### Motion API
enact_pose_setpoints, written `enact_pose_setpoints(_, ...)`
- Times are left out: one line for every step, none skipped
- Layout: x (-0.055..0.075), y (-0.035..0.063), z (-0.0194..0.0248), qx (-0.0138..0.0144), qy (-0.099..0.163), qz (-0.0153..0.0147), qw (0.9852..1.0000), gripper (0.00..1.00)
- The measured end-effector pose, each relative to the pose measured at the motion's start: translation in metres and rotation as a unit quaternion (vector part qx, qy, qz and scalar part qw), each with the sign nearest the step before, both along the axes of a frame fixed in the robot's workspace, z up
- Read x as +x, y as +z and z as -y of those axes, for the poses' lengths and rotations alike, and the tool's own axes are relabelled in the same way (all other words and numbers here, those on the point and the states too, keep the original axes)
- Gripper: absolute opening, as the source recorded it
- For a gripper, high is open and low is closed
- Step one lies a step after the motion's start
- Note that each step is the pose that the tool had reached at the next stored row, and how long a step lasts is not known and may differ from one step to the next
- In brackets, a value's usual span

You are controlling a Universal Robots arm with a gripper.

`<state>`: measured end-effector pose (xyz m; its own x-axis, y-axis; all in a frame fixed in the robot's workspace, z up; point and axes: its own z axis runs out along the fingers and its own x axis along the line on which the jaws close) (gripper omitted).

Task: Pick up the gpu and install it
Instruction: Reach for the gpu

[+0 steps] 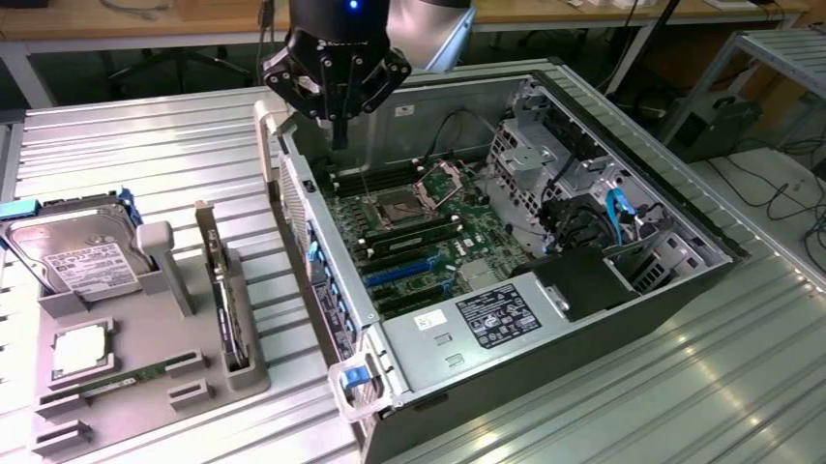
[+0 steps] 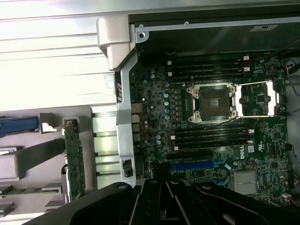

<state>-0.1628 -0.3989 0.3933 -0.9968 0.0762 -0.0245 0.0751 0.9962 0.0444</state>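
The black tool [image 1: 339,133] hung over the far corner of the open grey computer case [image 1: 671,208]. Its fingers appeared drawn together with nothing between them.

The thin green gpu card with a narrow silver end bracket [image 1: 228,295] was not in hand. It stood on edge in a slot of the grey moulded holder tray [image 1: 155,333], well apart from the tool, at the exterior view's left of the case. On the same tray lay a boxy silver hard drive with a white label [image 1: 77,259] and a slim green memory stick [image 1: 123,384]. The tray rested on the ribbed metal table [image 1: 142,145]. Inside the case the green motherboard [image 1: 432,227] lay exposed, its blue expansion slots [image 1: 400,277] unoccupied.

Risks, as judged:
- The card offered only a thin top edge. An off-centre grip could tilt it and bind it in the tray slot.
- Closing on the cooler or board components instead of the edges could damage them.
- The case wall stood between tray and motherboard, so a low carry could knock the card against that rim.
- A skewed approach to the slot could leave the edge contacts misaligned and strain the card when pressed.
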Motion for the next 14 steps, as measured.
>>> enact_pose_setpoints(-0.001, 0.0, 0.0, 0.0, 0.0, 0.0, 1.0, 0.11)
enact_pose_setpoints(-0.002, 0.0, 0.0, 0.0, 0.0, 0.0, 1.0, 0.11)
enact_pose_setpoints(-0.003, 0.0, 0.0, 0.0, 0.0, 0.0, 1.0, 0.11)
enact_pose_setpoints(-0.004, 0.0, 0.0, 0.0, 0.0, 0.0, 1.0, 0.11)
enact_pose_setpoints(-0.005, 0.0, 0.0, 0.0, 0.0, 0.0, 1.0, 0.11)
enact_pose_setpoints(-0.006, 0.0, 0.0, 0.0, 0.0, 0.0, 1.0, 0.11)
enact_pose_setpoints(-0.007, 0.0, 0.0, 0.0, 0.0, 0.0, 1.0, 0.11)
enact_pose_setpoints(-0.008, 0.0, 0.0, 0.0, 0.0, 0.0, 1.0, 0.11)
enact_pose_setpoints(-0.008, 0.0, 0.0, 0.0, 0.0, 0.0, 1.0, 0.11)
enact_pose_setpoints(-0.009, 0.0, 0.0, 0.0, 0.0, 0.0, 1.0, 0.11)
enact_pose_setpoints(-0.01, 0.0, 0.0, 0.0, 0.0, 0.0, 1.0, 0.11)
enact_pose_setpoints(-0.011, 0.0, 0.0, 0.0, 0.0, 0.0, 1.0, 0.11)
enact_pose_setpoints(-0.011, 0.0, 0.0, 0.0, 0.0, 0.0, 1.0, 0.11)
enact_pose_setpoints(-0.012, 0.0, 0.0, 0.0, 0.0, 0.0, 1.0, 0.11)
